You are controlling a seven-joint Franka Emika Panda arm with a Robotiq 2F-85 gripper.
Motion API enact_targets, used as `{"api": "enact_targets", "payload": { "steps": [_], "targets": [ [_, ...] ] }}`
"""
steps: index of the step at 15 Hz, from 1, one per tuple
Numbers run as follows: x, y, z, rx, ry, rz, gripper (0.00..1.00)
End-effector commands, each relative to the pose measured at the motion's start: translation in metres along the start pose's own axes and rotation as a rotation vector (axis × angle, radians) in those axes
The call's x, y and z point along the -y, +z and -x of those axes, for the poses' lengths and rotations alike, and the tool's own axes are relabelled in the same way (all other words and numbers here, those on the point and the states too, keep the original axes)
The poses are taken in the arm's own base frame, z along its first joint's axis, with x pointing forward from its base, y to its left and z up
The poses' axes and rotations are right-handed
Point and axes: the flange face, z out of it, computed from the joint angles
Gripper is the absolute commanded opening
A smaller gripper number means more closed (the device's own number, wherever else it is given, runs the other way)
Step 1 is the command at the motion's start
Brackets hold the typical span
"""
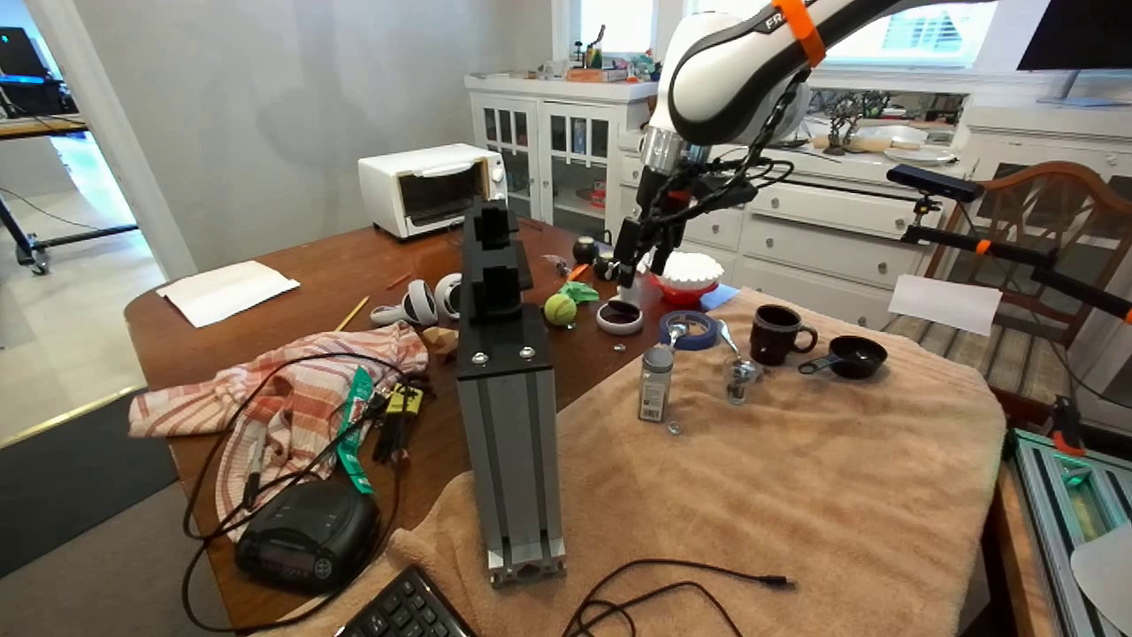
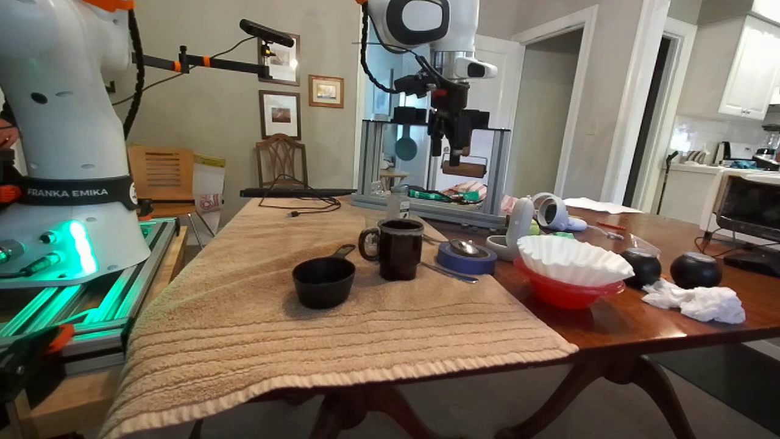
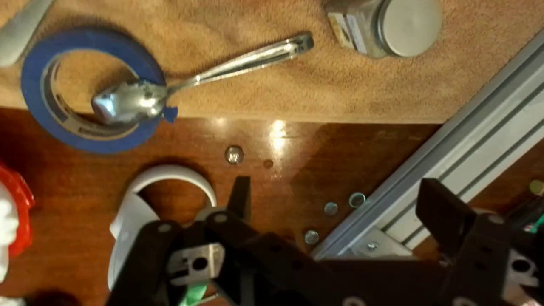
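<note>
My gripper (image 3: 335,180) hangs above the table with its jaws wide apart and nothing between them. Its fingers point down in both exterior views. Beneath it in the wrist view, several clear glass beads (image 3: 311,237) lie on the dark wood beside a diagonal aluminium rail (image 3: 488,127). A white ringed controller (image 3: 127,240) sits below the left finger, partly hidden by it. Farther off, a silver spoon (image 3: 131,102) rests with its bowl on a blue tape roll (image 3: 95,144). A lidded glass jar (image 3: 410,25) is on the tan towel.
A tall frame post (image 1: 513,442) rises from the table near the arm. On the towel stand a dark mug (image 2: 400,250) and a black measuring cup (image 2: 323,283). White paper filters (image 2: 573,262) fill a red bowl (image 2: 570,297). A tennis ball (image 1: 560,310) lies near the controller.
</note>
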Motion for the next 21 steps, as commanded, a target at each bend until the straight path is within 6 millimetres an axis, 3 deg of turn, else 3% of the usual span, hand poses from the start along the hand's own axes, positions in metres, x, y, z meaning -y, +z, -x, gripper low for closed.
{"api": "enact_targets", "payload": {
  "steps": [1,5,10,11,13,16,21],
  "targets": [
    [0.009,-0.039,0.009,-0.099,-0.173,0.021,1.00],
    [0.018,-0.083,0.013,-0.189,-0.370,0.049,1.00],
    [0.053,-0.123,0.010,-0.331,-0.604,0.075,1.00],
    [0.044,-0.119,0.003,-0.284,-0.529,0.066,1.00],
    [0.054,-0.126,0.003,-0.315,-0.579,0.074,1.00],
    [0.054,-0.126,0.004,-0.319,-0.593,0.078,1.00],
    [0.103,-0.146,-0.030,-0.436,-0.868,0.050,1.00]
  ]
}}
